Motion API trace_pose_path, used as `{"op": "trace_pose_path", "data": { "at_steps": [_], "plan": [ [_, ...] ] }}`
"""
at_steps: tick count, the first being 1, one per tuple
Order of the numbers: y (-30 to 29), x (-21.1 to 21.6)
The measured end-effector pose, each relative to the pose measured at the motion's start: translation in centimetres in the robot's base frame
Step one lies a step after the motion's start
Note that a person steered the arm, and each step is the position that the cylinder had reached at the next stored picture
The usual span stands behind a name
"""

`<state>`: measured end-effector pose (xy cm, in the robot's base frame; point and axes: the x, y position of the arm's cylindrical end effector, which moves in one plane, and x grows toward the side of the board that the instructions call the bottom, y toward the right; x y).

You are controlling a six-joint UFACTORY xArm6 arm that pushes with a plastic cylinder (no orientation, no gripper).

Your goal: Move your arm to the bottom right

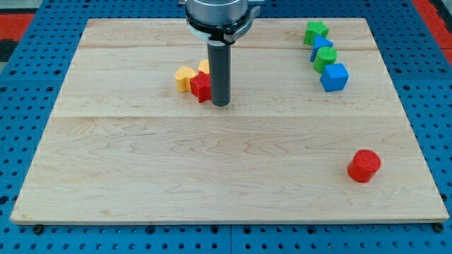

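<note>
My tip (pixel 221 104) rests on the wooden board (pixel 141 183) a little above its middle, left of centre. It stands just right of a red star-shaped block (pixel 200 86), touching or nearly touching it. A yellow heart-shaped block (pixel 185 78) lies left of the red one, and another yellow block (pixel 204 67) peeks out behind the rod. A red cylinder (pixel 364 166) sits alone near the view's bottom right, far from the tip.
At the view's top right a column of blocks stands: a green star (pixel 316 32), a blue block (pixel 322 46) partly hidden, a green block (pixel 325 58) and a blue cube (pixel 335 77). A blue perforated surface (pixel 21 106) surrounds the board.
</note>
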<state>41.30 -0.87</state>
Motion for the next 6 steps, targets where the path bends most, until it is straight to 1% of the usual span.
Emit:
{"op": "trace_pose_path", "data": {
  "at_steps": [1,2,3,4,5,6],
  "plan": [
    [1.2,0.0],
    [7.8,0.6],
    [18.0,0.9],
    [27.9,4.5],
    [33.0,12.2],
    [32.4,18.9]
  ]
}}
